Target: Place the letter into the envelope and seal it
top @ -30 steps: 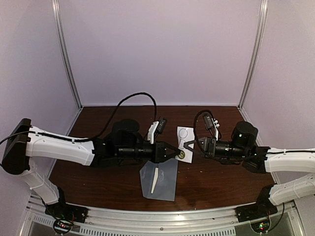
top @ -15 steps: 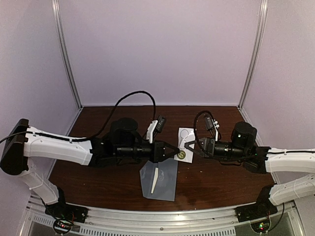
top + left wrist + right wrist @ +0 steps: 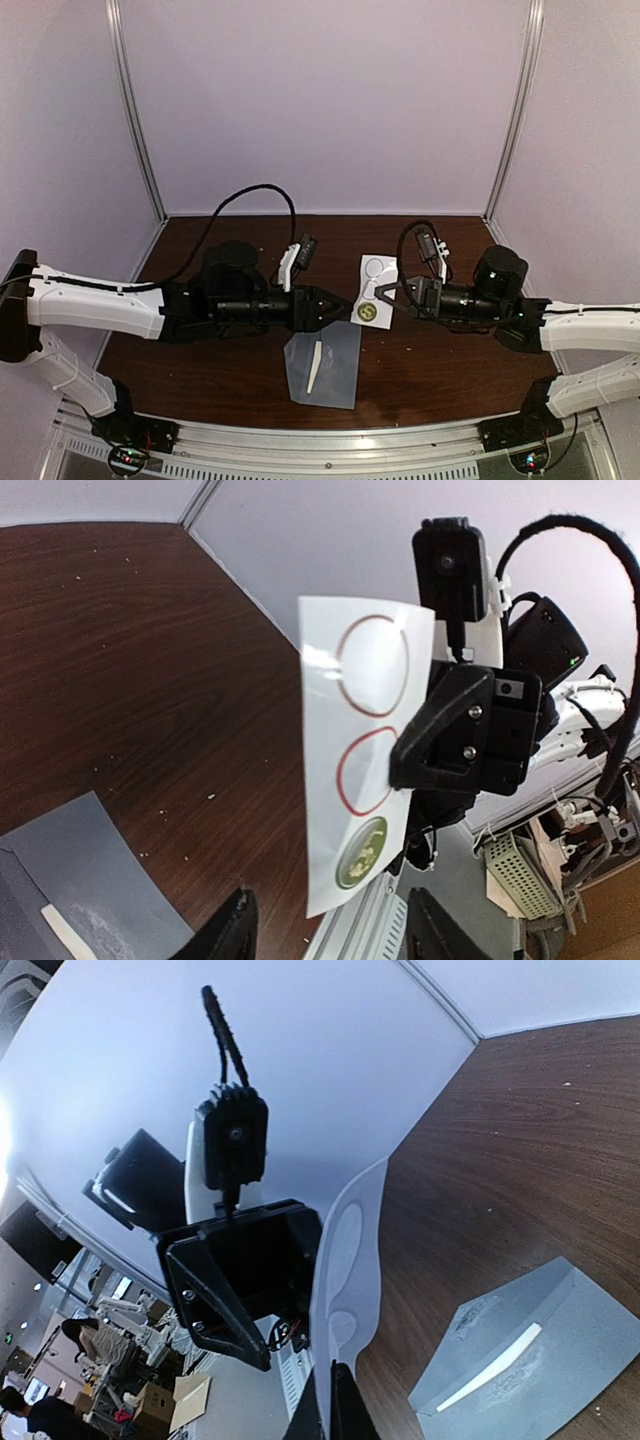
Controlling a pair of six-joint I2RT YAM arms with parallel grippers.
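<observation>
The grey-blue envelope (image 3: 335, 378) lies flat on the table near the front edge, with a narrow white strip (image 3: 314, 367) on it; it also shows in the wrist views (image 3: 70, 880) (image 3: 530, 1360). The letter is hidden. Above the envelope's far edge my right gripper (image 3: 383, 297) (image 3: 332, 1400) is shut on a white sticker sheet (image 3: 377, 272) (image 3: 355, 740), held upright. A round green-gold sticker (image 3: 368, 313) (image 3: 361, 852) sits at the sheet's lower end. My left gripper (image 3: 338, 306) (image 3: 335, 932) is open, its fingers wide apart just left of the sheet, touching nothing.
The dark wooden table (image 3: 200, 240) is boxed in by pale walls at the back and sides, with metal posts (image 3: 140, 120) in the corners. A metal rail (image 3: 330, 440) runs along the front edge by the arm bases. Cables loop over both wrists.
My left gripper was shut at the round sticker; it has opened and drawn back to the left. The sticker stays on the sheet. The right gripper keeps holding the sheet.
</observation>
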